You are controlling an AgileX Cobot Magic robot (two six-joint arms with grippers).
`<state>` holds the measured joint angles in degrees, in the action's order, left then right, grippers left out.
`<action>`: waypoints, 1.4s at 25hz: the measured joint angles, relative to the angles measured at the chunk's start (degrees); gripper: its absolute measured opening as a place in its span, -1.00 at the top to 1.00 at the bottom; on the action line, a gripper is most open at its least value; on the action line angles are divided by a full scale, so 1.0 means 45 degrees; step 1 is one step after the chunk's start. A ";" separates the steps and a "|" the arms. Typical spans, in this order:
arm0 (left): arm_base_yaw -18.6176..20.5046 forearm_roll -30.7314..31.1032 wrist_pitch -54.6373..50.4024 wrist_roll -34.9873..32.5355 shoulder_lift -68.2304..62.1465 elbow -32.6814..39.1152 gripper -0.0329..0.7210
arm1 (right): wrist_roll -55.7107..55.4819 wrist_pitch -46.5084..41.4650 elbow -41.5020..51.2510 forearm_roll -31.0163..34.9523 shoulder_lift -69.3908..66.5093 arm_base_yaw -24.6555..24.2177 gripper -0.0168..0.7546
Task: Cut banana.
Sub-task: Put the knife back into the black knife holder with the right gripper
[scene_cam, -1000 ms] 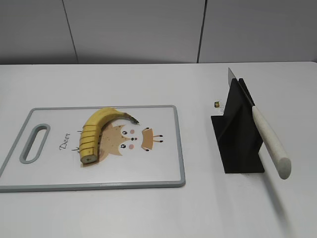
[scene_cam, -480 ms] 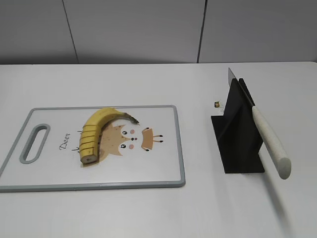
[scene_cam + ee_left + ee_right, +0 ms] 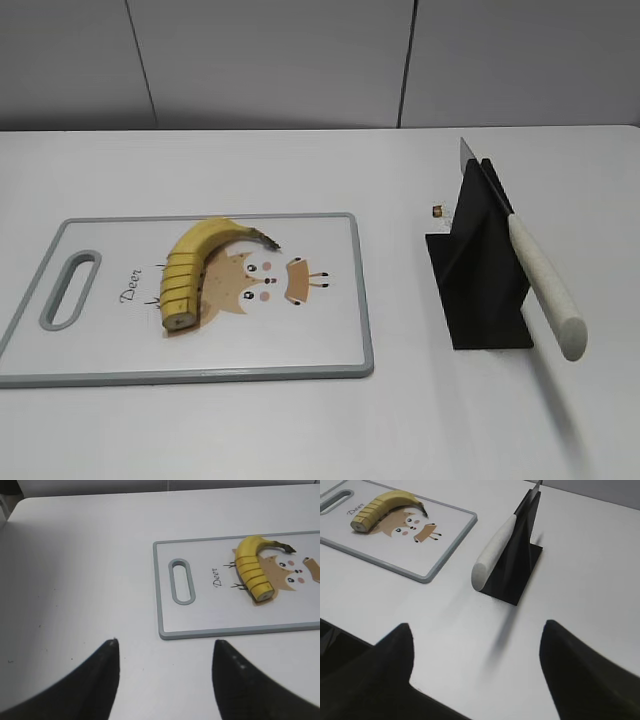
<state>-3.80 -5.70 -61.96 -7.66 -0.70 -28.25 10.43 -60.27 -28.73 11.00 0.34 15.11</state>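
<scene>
banana (image 3: pixel 195 265) lies on the cutting board (image 3: pixel 330 345), left half of the desk, closer to the far edge than the near one. Curved, unpeeled, dark stem tip pointing toward the desk's right side, flat cut end toward the near edge. Several slice lines cross the lower part, pieces sitting together in line. It partly covers the deer print (image 3: pixel 262 280) at board centre.

Board: white with grey rim, slot handle (image 3: pixel 70 288) at its left end, "Deer" lettering between handle and banana.

Right half of the desk: knife (image 3: pixel 540 280) rests tilted on a black stand (image 3: pixel 480 285), white handle sticking out toward the near-right corner, blade tip up toward the far edge. A small dark-and-brass bit (image 3: pixel 437 210) sits on the desk just left of the stand; can't tell what it is.

Left gripper (image 3: pixel 165 645): fingers spread wide, nothing between them, over bare desk near the left edge, well apart from the board's handle end.

Right gripper (image 3: pixel 477 635): fingers also spread wide, holding nothing, over the near-right part of the desk, near the knife handle but not touching.
</scene>
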 joint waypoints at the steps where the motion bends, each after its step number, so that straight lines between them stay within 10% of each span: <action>1: 0.0000 0.0000 0.0000 0.0000 0.0000 0.0000 -0.61 | 0.0000 0.0000 0.0000 0.0054 0.0000 0.0000 -0.58; 17: 0.0000 0.0000 0.0000 0.0000 0.0000 0.0000 -0.61 | 0.0000 0.0000 0.0000 0.0363 0.0000 -0.2982 -0.58; 35: 0.0000 0.0000 0.0000 0.0000 0.0000 0.0000 -0.57 | 0.0000 0.0000 0.0000 0.0414 0.0000 -0.3042 -0.58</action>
<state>-3.80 -5.70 -61.96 -7.66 -0.70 -28.25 10.43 -60.27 -28.73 12.86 0.34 1.42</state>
